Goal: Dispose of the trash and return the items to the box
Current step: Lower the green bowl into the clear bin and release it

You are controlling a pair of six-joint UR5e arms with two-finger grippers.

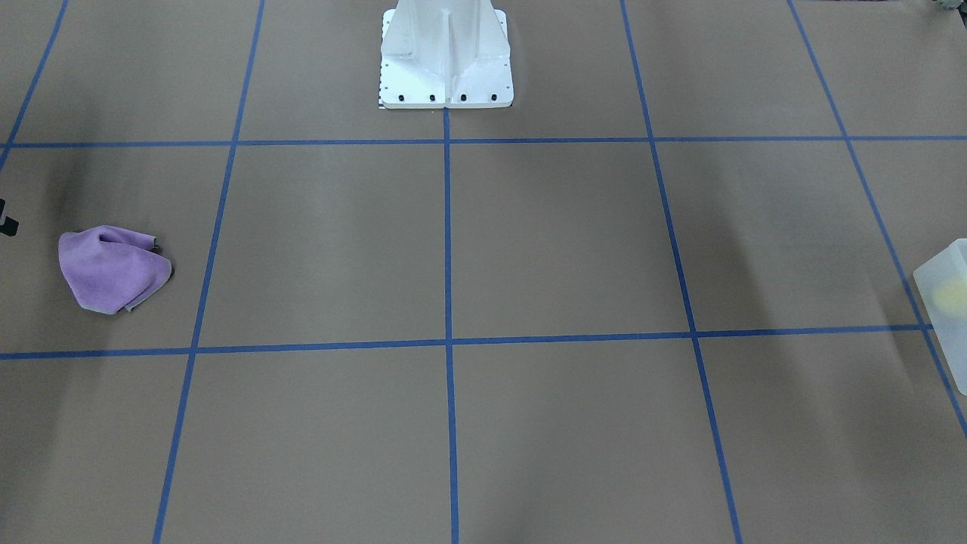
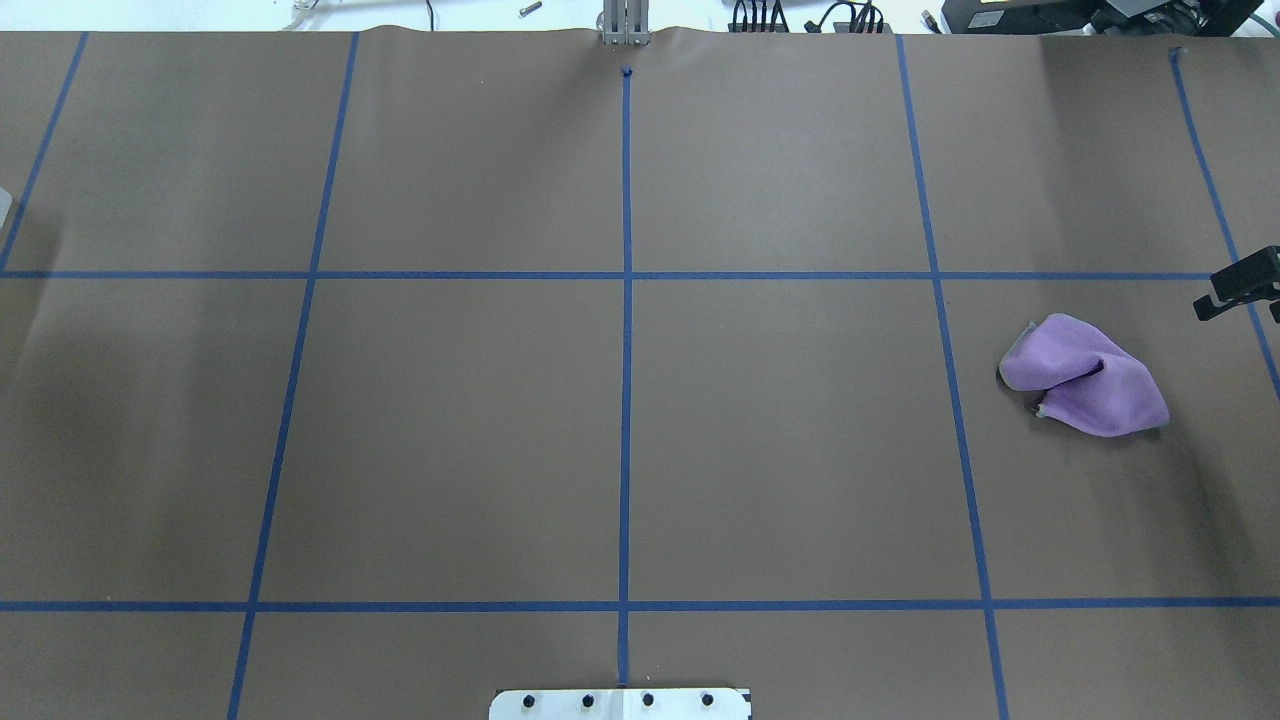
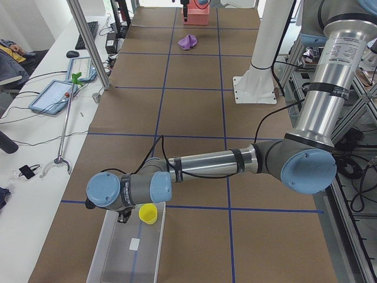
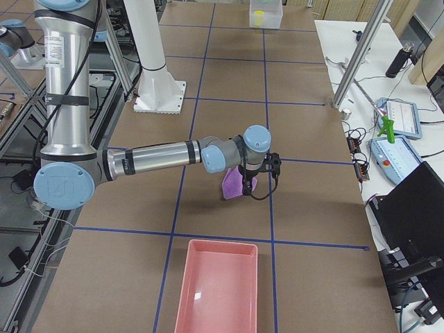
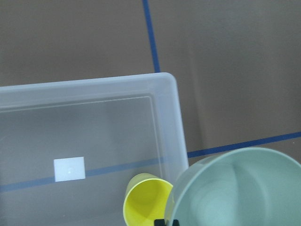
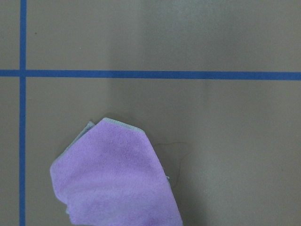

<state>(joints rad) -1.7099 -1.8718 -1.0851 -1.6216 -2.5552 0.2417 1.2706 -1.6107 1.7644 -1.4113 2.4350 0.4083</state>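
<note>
The translucent box (image 5: 174, 117) lies at the robot's left end of the table, also in the exterior left view (image 3: 126, 247). The yellow cup (image 5: 148, 202) is tilted inside the box's corner, and shows in the exterior left view (image 3: 148, 213) too. The mint-green bowl (image 5: 235, 188) hangs close under the left wrist camera, over the box's corner. My left gripper (image 5: 164, 222) shows only as a dark tip at the bowl's rim and seems shut on it. My right gripper (image 2: 1240, 285) hovers beside the purple cloth (image 2: 1085, 375); no fingers show in its wrist view, and it looks open and empty.
The purple cloth (image 6: 117, 179) lies crumpled on the brown paper. A pink tray (image 4: 218, 284) sits at the robot's right end of the table. The white robot base (image 1: 446, 60) stands at the table's middle edge. Blue tape lines grid the paper.
</note>
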